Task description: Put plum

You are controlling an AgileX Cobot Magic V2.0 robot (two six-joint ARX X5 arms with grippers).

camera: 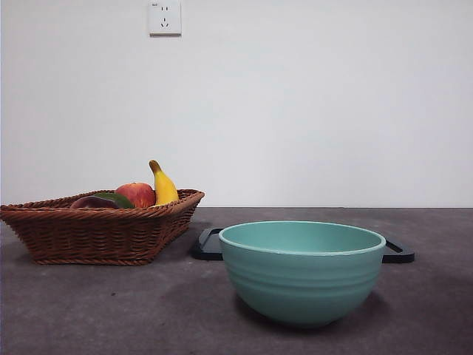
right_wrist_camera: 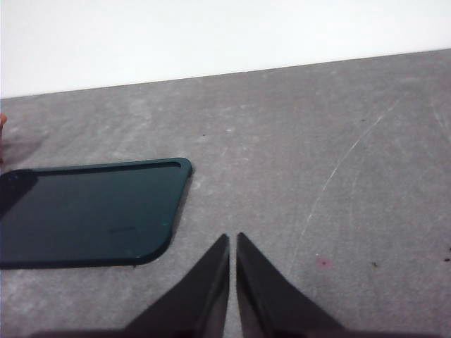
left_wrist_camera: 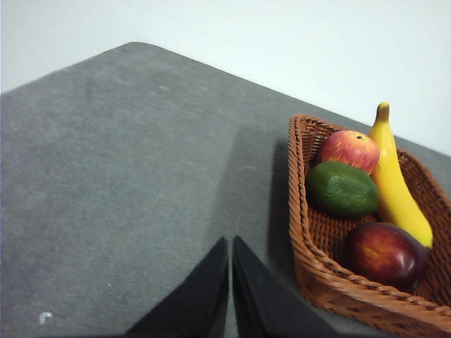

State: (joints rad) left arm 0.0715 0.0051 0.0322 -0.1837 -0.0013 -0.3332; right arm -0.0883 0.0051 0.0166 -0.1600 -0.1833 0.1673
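Both pincers you have are closed and empty: left pincer [left_wrist_camera: 230, 282], right pincer [right_wrist_camera: 232, 282]. Your plum [left_wrist_camera: 384, 253] lies in the basket [left_wrist_camera: 299, 239] near the surface's left edge, its long axis unclear.

- A staged test bench, like a lab: bare white wall [camera: 310, 103] with one socket [camera: 165, 18].
- Grey felt-like table [camera: 111, 310], scuffed and marked.
- Props only: wicker basket [camera: 96, 229] of fruit, teal bowl [camera: 301, 270], dark tray [right_wrist_camera: 84, 211].
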